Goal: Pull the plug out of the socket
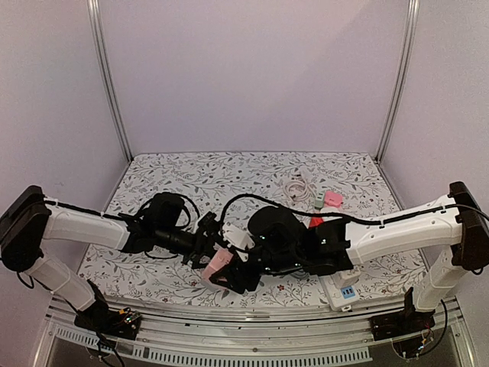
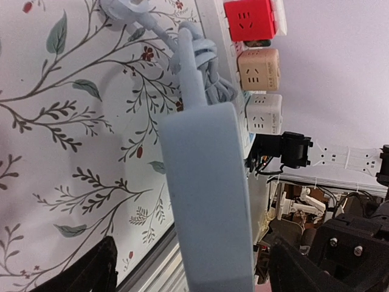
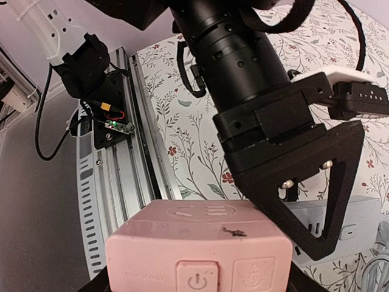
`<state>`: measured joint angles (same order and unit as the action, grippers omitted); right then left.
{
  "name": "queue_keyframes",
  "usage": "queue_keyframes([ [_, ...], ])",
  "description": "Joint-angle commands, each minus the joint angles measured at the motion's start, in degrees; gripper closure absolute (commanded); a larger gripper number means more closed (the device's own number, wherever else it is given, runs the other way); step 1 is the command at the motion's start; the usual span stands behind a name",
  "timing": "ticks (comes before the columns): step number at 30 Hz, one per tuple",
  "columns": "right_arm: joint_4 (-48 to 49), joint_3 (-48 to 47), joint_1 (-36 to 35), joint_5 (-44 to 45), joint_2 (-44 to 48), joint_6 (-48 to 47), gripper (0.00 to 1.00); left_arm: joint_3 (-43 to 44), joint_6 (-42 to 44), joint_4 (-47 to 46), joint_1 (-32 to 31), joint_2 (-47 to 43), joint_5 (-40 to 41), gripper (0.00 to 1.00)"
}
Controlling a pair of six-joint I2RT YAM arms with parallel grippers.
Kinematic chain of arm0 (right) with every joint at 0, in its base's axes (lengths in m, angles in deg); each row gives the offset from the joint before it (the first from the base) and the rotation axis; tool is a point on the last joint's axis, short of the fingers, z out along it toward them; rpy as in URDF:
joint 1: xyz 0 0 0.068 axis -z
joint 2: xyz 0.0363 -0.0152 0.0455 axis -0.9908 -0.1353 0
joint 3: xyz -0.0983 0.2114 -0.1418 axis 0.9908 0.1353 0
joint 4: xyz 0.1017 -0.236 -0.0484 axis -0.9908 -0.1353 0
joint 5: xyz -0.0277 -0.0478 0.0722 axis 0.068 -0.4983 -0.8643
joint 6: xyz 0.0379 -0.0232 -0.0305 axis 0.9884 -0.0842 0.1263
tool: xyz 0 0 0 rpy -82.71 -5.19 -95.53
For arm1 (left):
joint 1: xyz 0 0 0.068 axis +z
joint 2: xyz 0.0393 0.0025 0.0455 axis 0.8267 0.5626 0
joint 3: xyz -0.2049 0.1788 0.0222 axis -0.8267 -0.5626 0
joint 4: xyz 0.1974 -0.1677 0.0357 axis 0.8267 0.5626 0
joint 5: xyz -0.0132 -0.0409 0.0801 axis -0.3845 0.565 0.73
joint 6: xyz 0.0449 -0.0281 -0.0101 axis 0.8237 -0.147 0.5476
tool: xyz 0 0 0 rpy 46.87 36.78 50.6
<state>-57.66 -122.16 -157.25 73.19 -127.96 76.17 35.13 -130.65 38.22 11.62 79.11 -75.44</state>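
Note:
My right gripper (image 1: 231,272) is shut on a pink socket cube (image 1: 217,264) and holds it above the table's near edge. The cube fills the bottom of the right wrist view (image 3: 197,249), with a moulded marking on its top face. A flat grey-blue plug (image 2: 206,194) with a bundled cable (image 2: 203,73) juts out beside the cube (image 3: 355,228). Where it joins the cube is hidden. My left gripper (image 2: 194,243) straddles the plug with a gap on each side and is open. One of its black fingers (image 3: 289,228) crosses in front of the plug.
A white power strip (image 1: 341,290) lies at the near right. A red cube (image 2: 249,18), a beige one (image 2: 258,70) and a white one (image 2: 264,112) sit in a row. A coiled white cable (image 1: 296,183) lies farther back. The metal rail (image 3: 115,182) runs along the near edge.

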Motion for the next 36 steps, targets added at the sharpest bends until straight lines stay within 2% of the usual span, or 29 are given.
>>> queue_keyframes([
  [1, 4.8, -4.4, 0.5, 0.9, -0.5, -5.6, 0.7, 0.5, -0.4, -1.0, -1.9, 1.0, -4.5, 0.22],
  [7, 4.2, -4.9, 0.4, 1.3, -1.7, -6.9, 0.7, -0.1, -2.2, -3.4, -1.9, 1.0, -5.5, 0.47],
  [8, 4.1, -4.9, 0.4, 1.6, -1.8, -7.1, 0.7, -0.3, -2.6, -4.4, -1.9, 1.1, -5.7, 0.54],
  [12, 4.0, -4.8, 0.4, 1.9, -2.4, -7.2, 0.71, -0.7, -3.8, -6.2, -1.9, 1.0, -5.9, 0.73],
  [19, 4.2, -4.2, 0.5, 5.9, -2.9, -5.7, 0.71, -1.1, -3.5, -6.4, -1.8, 0.8, -5.6, 0.93],
  [26, 4.5, -4.0, 3.4, 3.2, -3.2, 0.7, 0.71, -1.2, -0.5, -5.5, -1.9, -0.6, -5.4, 1.0],
  [30, 5.2, -3.9, 5.8, -1.9, -4.0, 5.7, 0.72, -0.7, 1.7, -3.0, -1.9, -1.9, -4.8, 1.0],
  [36, 6.5, -3.0, 5.6, -2.8, -3.8, 6.7, 0.71, -0.6, 2.0, -2.4, -1.8, -2.4, -4.2, 1.0],
])
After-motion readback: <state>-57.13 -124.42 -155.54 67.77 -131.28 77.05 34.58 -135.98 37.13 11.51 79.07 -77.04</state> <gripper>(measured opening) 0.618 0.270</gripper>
